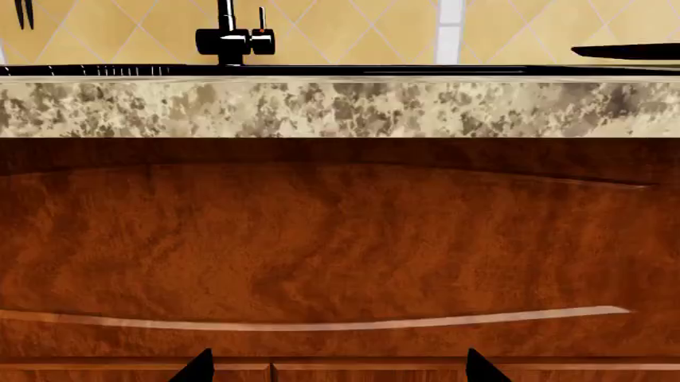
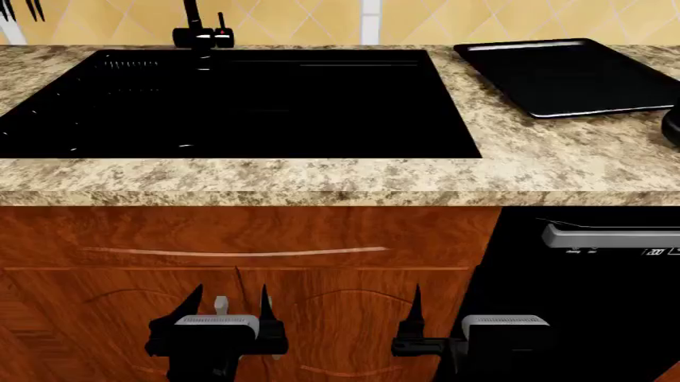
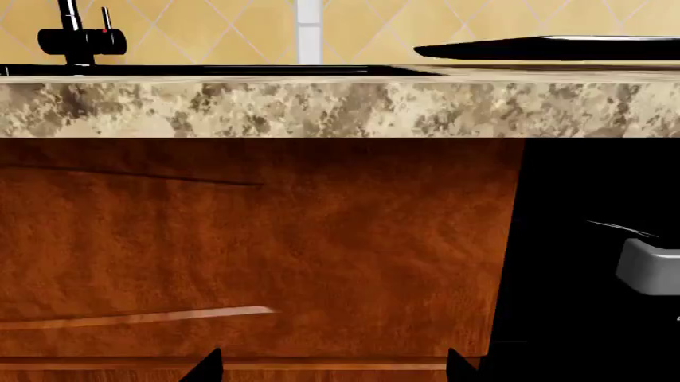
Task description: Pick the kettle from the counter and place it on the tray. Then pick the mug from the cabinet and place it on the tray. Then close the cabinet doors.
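Currently both arms hang low in front of the brown wooden cabinet front (image 2: 244, 263), below the speckled beige-and-brown granite-look worktop (image 2: 318, 179); nothing is held. The left claw (image 2: 228, 306) shows two dark fingertips spread apart with empty space between them, so it reads as open; the right claw (image 2: 409, 338) shows only one upright dark tip clearly in the head view, but the right wrist view shows two tips set well apart at the frame's lower edge, so it too reads as open and empty.

Taking the large black sink (image 2: 234, 103) as landmark: the black tap (image 2: 200, 33) stands behind it; the flat black rectangular tray with thin shiny rim (image 2: 574, 76) lies on the worktop to its right, with a strip of granite between them; the tray surface carries nothing that can be seen. A dark rounded form (image 2: 671, 127) is cut off by the frame edge just right of the tray's near corner; it may be the kettle, but too little shows to confirm. The mug is not in view; the dark appliance front with a grey bar handle (image 2: 611, 237) sits below the worktop, right of the sink.

Judged step: the first, kettle pickup, not yet begun. The next move likely calls for raising the right arm above worktop height and reaching right of the tray; the claw must clear the thick front edge.
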Controlling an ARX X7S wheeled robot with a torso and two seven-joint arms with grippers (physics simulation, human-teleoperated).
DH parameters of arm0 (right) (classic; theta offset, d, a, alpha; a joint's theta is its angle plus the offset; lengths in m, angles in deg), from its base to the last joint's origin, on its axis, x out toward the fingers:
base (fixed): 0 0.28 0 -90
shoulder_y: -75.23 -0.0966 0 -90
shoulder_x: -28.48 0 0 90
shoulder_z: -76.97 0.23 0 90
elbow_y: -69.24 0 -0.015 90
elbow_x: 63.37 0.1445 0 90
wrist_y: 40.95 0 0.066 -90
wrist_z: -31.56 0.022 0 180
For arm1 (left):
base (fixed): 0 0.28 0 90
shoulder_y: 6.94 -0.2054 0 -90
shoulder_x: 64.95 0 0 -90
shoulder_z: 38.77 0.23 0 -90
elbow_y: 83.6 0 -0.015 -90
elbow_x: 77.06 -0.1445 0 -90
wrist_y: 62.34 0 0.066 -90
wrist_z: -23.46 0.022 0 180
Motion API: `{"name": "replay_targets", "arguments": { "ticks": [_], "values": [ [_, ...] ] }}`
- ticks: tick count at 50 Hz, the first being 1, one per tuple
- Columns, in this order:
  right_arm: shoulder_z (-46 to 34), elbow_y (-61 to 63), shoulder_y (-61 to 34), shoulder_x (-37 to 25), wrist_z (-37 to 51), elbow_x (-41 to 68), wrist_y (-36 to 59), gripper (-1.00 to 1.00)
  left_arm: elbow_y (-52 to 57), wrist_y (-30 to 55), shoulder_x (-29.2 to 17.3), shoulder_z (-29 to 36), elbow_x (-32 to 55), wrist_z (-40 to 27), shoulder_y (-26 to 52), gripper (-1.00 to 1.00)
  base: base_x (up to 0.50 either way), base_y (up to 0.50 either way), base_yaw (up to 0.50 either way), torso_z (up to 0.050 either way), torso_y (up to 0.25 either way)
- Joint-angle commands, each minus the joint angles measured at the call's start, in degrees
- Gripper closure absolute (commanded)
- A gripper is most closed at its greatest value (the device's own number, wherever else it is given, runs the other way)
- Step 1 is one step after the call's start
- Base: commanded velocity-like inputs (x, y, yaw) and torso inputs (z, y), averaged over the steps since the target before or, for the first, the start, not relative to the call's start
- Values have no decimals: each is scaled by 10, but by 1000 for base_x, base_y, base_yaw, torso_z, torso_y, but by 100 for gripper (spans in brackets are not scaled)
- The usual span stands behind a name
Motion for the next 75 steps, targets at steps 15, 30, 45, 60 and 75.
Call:
{"name": "replay_targets", "arguments": {
  "ticks": [15, 30, 45, 60, 75],
  "values": [
    [-31, 17, 12, -32, 39, 29, -2, -100, 54, -1, -31, 37, 26, -39, -19, -100, 0, 0, 0, 10, 0],
    [-28, 310, 26, -84, 51, 44, 199, -100, 313, 230, -79, 32, 65, -52, 10, -100, 0, 0, 0, 50, 0],
    [88, 599, -416, -147, 73, 222, 874, -100, 487, 872, -106, -26, 151, -53, 584, -100, 0, 0, 0, 50, 0],
    [86, 426, -651, -272, 552, 805, 886, -100, 26, 801, -114, 97, 205, -158, 1050, -100, 0, 0, 0, 50, 0],
    [64, 410, -670, -303, 602, 869, 860, -100, -350, 620, -78, 142, 138, -152, 1223, -100, 0, 0, 0, 50, 0]
  ]
}}
